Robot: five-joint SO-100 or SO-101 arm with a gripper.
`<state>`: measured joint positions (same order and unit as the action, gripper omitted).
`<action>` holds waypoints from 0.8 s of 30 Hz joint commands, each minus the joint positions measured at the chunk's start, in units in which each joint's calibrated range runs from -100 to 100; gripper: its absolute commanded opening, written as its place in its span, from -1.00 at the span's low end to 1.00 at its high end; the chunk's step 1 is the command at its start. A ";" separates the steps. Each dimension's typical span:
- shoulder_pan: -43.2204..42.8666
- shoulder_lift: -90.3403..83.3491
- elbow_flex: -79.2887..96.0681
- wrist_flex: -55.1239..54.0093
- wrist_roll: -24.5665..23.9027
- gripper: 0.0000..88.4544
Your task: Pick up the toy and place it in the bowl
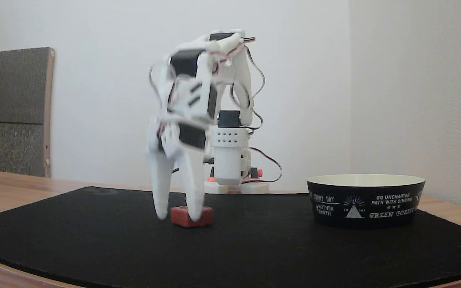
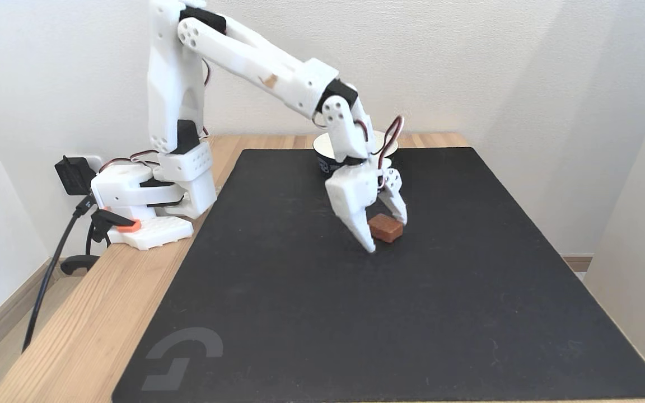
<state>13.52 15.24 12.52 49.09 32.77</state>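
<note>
White printed arm (image 2: 255, 67) with black servo blocks, red-and-black cables, perforated base, tapered white gripper (image 2: 387, 235)

White arm (image 2: 255, 67) reaches out from base, elbow high, wrist bent steeply down. hand (image 1: 177, 218) points straight down, fingers spread wide apart, tips low at mat level. Looks a bit blurry in low fixed view; same hand (image 2: 387, 238) in higher one.

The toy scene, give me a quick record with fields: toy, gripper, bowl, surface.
toy: red-brown block lying flat on the mat
gripper: white, lowered with a finger on each side of the toy, jaws open, tips near the mat
bowl: black outside, cream inside, nothing visible inside, away from the toy
surface: black mat on a wooden table
</note>
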 commanded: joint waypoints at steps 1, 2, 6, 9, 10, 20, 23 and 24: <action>-0.52 1.48 -2.83 0.19 -0.15 -0.33; -1.02 1.56 -2.56 0.27 -0.25 -0.33; -3.28 1.64 -1.84 3.07 -0.51 -0.33; -4.28 1.73 -1.66 3.41 -1.92 -0.33; -4.53 1.73 -1.66 3.41 -1.92 -0.33; -4.53 1.73 0.15 2.64 -1.97 -0.93; -5.03 0.73 -0.31 2.64 -3.07 -0.95; -5.95 0.39 -0.58 2.64 -3.59 -0.95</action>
<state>9.78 16.74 11.86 51.54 30.86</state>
